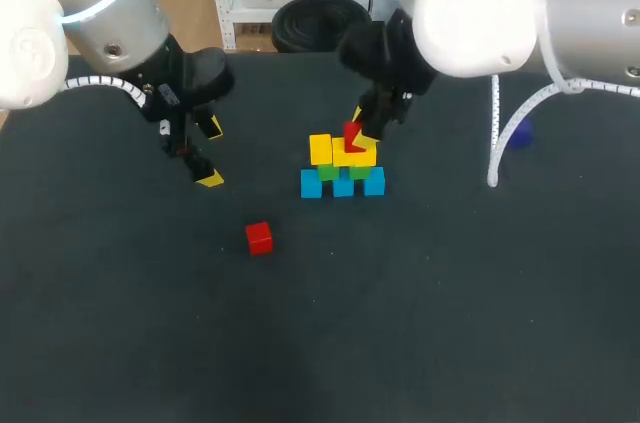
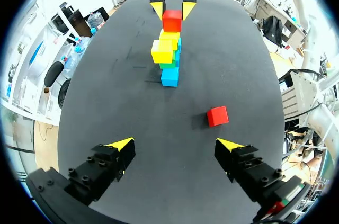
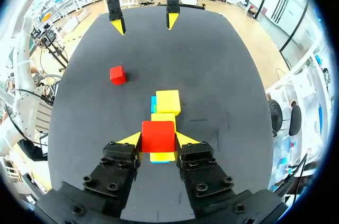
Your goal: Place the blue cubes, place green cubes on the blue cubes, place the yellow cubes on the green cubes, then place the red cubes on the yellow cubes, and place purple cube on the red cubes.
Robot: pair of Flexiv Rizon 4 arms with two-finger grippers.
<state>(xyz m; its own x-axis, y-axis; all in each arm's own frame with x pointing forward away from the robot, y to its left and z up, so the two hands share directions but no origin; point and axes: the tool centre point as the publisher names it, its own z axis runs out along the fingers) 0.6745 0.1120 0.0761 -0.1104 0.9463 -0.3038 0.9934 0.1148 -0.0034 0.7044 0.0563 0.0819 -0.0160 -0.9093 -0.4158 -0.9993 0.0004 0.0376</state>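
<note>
Squarely between right jaws, red cube (image 3: pixel 158 136)

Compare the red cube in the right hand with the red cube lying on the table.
The gripped red cube is clamped in the right hand; the loose red cube is touched by nothing. The gripped red cube is raised, just over the yellow cubes; the loose red cube rests on the table, apart from them. Both are red and look alike in size.
</note>
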